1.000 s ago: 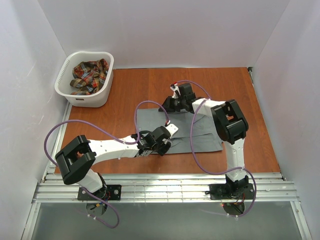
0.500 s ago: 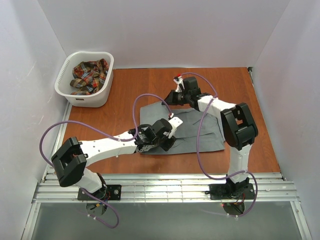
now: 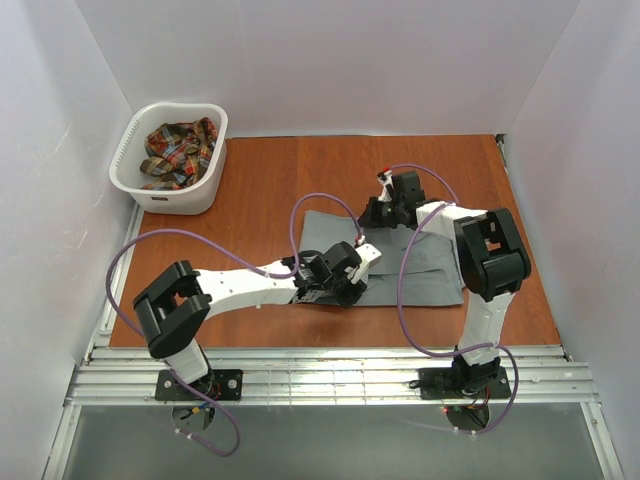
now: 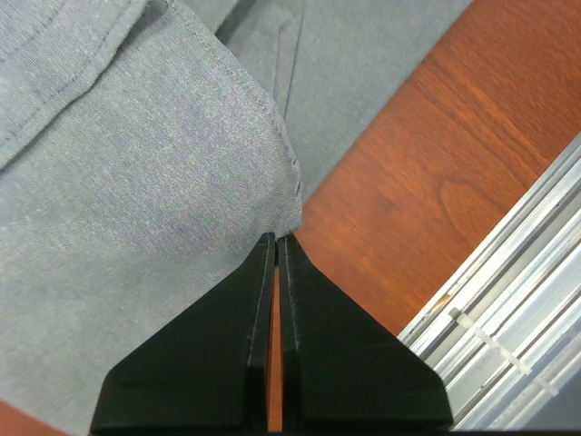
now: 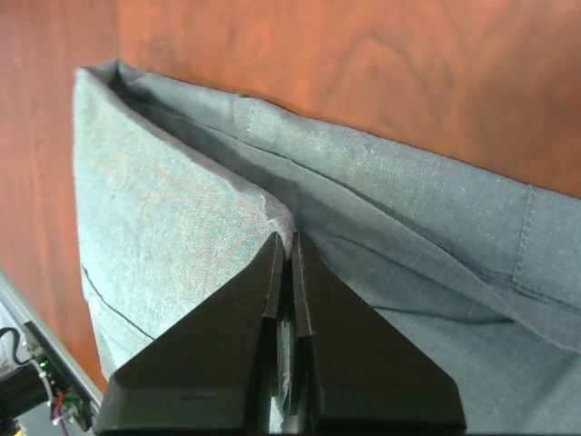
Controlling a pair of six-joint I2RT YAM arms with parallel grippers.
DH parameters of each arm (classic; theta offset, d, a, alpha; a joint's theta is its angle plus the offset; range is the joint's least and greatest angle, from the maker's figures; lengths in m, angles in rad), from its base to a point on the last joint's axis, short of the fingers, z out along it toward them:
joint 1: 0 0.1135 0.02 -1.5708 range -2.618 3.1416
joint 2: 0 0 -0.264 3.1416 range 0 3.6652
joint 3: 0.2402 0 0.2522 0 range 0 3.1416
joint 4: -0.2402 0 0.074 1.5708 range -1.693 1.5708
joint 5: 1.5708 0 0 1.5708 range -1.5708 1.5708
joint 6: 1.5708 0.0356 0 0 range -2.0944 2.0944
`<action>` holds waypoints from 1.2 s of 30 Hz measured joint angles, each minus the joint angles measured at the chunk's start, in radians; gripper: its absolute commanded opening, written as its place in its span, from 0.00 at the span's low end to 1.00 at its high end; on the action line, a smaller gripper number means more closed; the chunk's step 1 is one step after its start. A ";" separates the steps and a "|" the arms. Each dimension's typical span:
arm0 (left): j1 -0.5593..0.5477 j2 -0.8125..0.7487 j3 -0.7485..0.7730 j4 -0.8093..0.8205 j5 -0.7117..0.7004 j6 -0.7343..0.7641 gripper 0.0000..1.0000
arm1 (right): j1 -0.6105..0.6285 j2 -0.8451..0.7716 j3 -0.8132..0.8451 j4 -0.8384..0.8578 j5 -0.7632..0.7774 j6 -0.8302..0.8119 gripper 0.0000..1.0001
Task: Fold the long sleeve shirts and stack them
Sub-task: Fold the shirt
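left hand (image 4: 275, 238): fingers pressed together on the near hem of the grey shirt (image 4: 136, 182); the cloth bunches into a small raised fold right at the tips; a thin strip of brown shows between the fingers lower down
right hand (image 5: 289, 236): fingers pressed together on a folded far edge of the grey shirt (image 5: 182, 227); a sliver of grey cloth shows between them
left hand from above (image 3: 350, 280): low over the shirt's near left part, its arm reaching in from the left
right hand from above (image 3: 385, 212): at the shirt's far edge, its arm bent back over the right side of the cloth
grey shirt (image 3: 425, 268): lies flat on the tabletop (image 3: 270, 180) right of centre, folded into a rough rectangle, partly covered by both arms; seams and layered folds show in both wrist views
plaid shirt (image 3: 178, 152): crumpled inside the basket, well apart from the grey one
basket (image 3: 172, 107): white plastic, at the far left corner of the tabletop
tabletop surface: reddish-brown wood grain, bare beside the cloth (image 4: 427, 163); bare beyond the fold (image 5: 363, 54)
metal rails (image 3: 330, 365): along the near edge, by the arm bases; also at the lower right of the left wrist view (image 4: 508, 300)
cables (image 3: 200, 240): purple, looping along each arm
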 measured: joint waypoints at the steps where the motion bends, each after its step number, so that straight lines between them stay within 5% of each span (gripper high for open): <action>1: -0.002 0.021 0.005 0.005 0.006 -0.003 0.02 | -0.006 0.000 -0.004 -0.007 0.006 -0.006 0.01; 25: -0.034 0.308 0.161 0.114 0.093 -0.020 0.03 | -0.072 0.060 -0.037 0.049 -0.050 -0.004 0.01; 36: -0.032 0.310 0.161 0.121 0.112 -0.071 0.03 | -0.094 -0.034 -0.031 -0.048 -0.013 -0.028 0.01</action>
